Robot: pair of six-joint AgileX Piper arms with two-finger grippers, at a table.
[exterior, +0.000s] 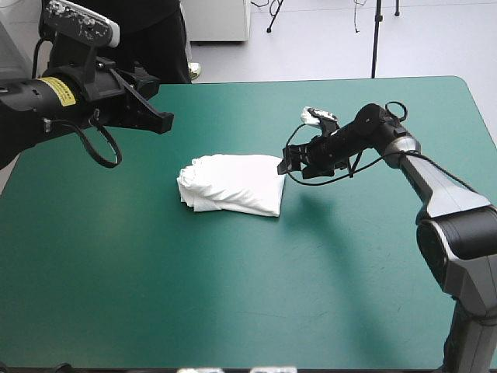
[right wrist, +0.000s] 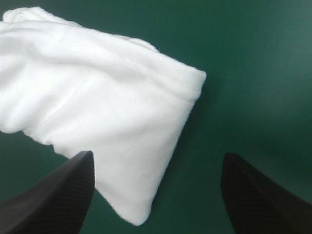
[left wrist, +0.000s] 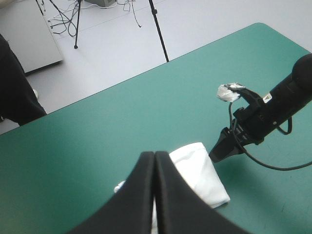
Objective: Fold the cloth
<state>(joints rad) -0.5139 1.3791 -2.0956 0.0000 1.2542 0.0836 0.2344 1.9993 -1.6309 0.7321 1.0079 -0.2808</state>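
Right wrist view: the right gripper [right wrist: 157, 155] stands wide open and empty, with a corner of the T-shirt [right wrist: 97, 112] lying just ahead, between its fingertips. The shirt is a folded white bundle near the middle of the teal-green cover [exterior: 155, 295], and this gripper sits low at its 3 o'clock edge, just beside it. The left gripper [exterior: 161, 120], closed on nothing, hangs raised toward the bundle's 10 o'clock, well apart. I judge the folding done or nearly so (the 9 o'clock end looks bunched). The next move calls for closing on the shirt's edge. The cover lies smooth; beyond its 12 o'clock edge are pale floor [exterior: 311, 47] and a thin black stand [exterior: 376, 39].
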